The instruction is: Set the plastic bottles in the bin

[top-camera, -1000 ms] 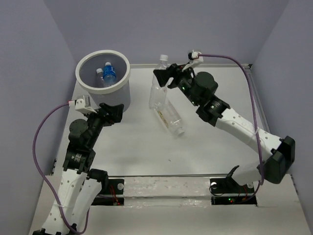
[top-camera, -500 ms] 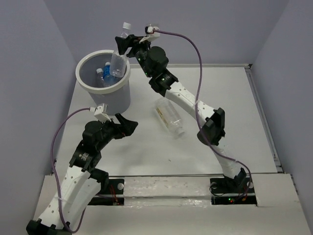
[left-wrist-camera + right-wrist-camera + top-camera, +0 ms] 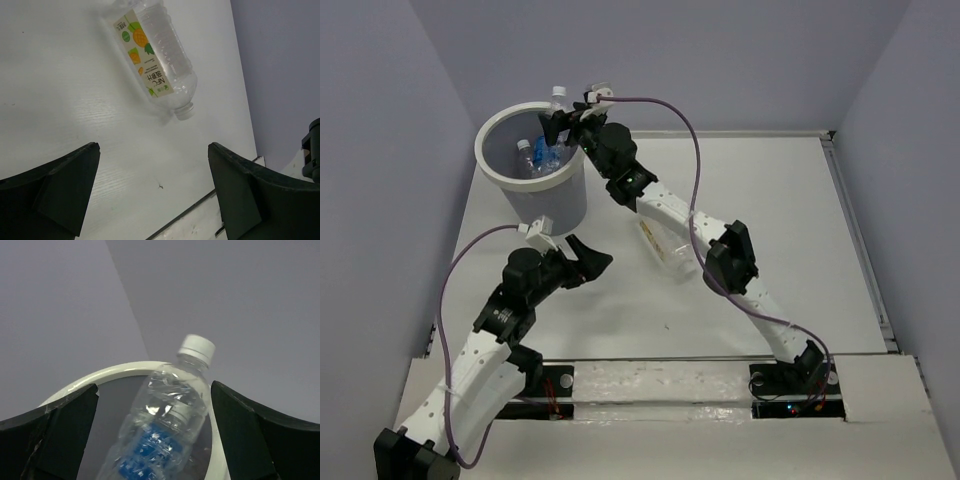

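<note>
The clear bottle (image 3: 175,395) over the bin (image 3: 125,369) is cut off at mid-body in the right wrist view, and from above the right gripper (image 3: 560,125) hides part of it. The yellow-labelled bottle (image 3: 155,55) loses its base at the left wrist view's top edge

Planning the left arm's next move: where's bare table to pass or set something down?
Bare table lies between the right arm and the right wall, and in the near strip between the arms. Crowded: the bin corner, right gripper over its rim, and the lying bottle, hemmed between left gripper and right arm.
</note>
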You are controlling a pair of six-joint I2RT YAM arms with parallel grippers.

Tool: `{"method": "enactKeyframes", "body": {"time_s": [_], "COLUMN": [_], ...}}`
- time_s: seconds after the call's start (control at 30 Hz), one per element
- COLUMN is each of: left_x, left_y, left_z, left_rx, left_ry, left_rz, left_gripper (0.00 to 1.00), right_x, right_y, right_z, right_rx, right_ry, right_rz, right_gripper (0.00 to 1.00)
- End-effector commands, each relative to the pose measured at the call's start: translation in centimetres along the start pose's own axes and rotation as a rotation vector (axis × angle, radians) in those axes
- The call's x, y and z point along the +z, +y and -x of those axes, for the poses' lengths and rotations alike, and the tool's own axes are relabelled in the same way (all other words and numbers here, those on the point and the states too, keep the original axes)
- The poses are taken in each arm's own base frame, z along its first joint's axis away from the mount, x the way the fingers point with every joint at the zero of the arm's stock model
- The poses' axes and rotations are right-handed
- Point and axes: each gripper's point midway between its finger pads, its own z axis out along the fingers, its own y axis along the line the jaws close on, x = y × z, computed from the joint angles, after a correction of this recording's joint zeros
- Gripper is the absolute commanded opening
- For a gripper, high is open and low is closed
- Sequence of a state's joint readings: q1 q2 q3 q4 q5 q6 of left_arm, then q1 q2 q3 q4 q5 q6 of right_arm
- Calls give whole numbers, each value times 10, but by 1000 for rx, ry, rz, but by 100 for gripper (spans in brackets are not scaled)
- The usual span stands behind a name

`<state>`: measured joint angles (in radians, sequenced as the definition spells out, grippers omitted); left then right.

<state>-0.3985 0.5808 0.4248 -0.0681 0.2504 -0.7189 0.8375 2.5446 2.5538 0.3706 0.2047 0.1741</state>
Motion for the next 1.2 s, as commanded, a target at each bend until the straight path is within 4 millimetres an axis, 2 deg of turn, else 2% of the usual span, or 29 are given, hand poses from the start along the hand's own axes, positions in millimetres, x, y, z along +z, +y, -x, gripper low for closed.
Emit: {"method": "enactKeyframes", "body": {"time_s": [0.0, 0.03, 0.07, 0.13, 0.23, 0.27, 0.33, 0.37, 0.4, 0.43, 0.47, 0.5, 0.57, 0.6, 0.67, 0.7, 0.8, 0.87, 0.9, 0.97, 1.03, 1.07, 1.17], "left_x": [2, 5, 10, 16, 32, 41, 51, 61, 66, 73, 79, 91, 113, 119, 129, 136, 133, 125, 114, 100, 79, 65, 43], "left_y": [-36, -36, -36, -40, -42, -47, -46, -50, -47, -49, -51, -55, -58, -60, -62, -66, -73, -76, -80, -81, -85, -89, -78], "left_z": [21, 23, 25, 25, 18, 14, 15, 16, 7, 17, 18, 12, 4, 4, 2, 4, 12, 20, 28, 35, 49, 57, 61], "left_rx": [-17, -18, -22, -25, -31, -22, -12, 6, 17, 30, 38, 52, 78, 86, 98, 98, 101, 104, 115, 131, 146, 149, 202], "left_ry": [-52, -63, -65, -64, -30, -6, -19, -25, 4, -37, -37, -14, 18, 19, 32, 36, 14, -22, -52, -75, -127, -152, -158], "left_rz": [-118, -105, -91, -86, -51, -41, 2, 28, 40, 68, 79, 94, 121, 130, 145, 153, 163, 160, 145, 137, 125, 114, 155], "left_gripper": [99, 99, 99, 99, 99, 99, 99, 99, 99, 99, 99, 99, 99, 99, 99, 99, 99, 99, 99, 99, 99, 99, 99], "right_x": [-11, -17, -22, -40, -66, -90, -117, -148, -165, -182, -200, -232, -266, -296, -321, -341, -362, -360, -367, -357, -353, -351, -340], "right_y": [47, 50, 46, 44, 41, 35, 20, 1, -9, -20, -31, -53, -78, -99, -116, -136, -150, -155, -155, -152, -149, -149, -149], "right_z": [87, 112, 97, 113, 125, 131, 131, 127, 125, 118, 112, 105, 90, 76, 60, 48, 26, 16, 4, -8, -19, -33, -41], "right_rx": [-117, -116, -120, -125, -125, -124, -121, -110, -118, -87, -73, -50, -22, -24, -11, 1, 4, -21, -37, -40, -44, -42, -65], "right_ry": [-122, -135, -87, -63, -26, 6, 48, 95, 115, 150, 180, 214, 277, 338, 403, 454, 566, 622, 692, 744, 790, 830, 876], "right_rz": [101, 103, 94, 88, 89, 80, 54, 24, 8, -16, -39, -86, -154, -209, -257, -309, -316, -314, -303, -261, -227, -207, -175], "right_gripper": [100, 100, 100, 100, 100, 100, 100, 100, 100, 100, 99, 99, 99, 99, 99, 99, 100, 100, 100, 100, 100, 100, 100]}}
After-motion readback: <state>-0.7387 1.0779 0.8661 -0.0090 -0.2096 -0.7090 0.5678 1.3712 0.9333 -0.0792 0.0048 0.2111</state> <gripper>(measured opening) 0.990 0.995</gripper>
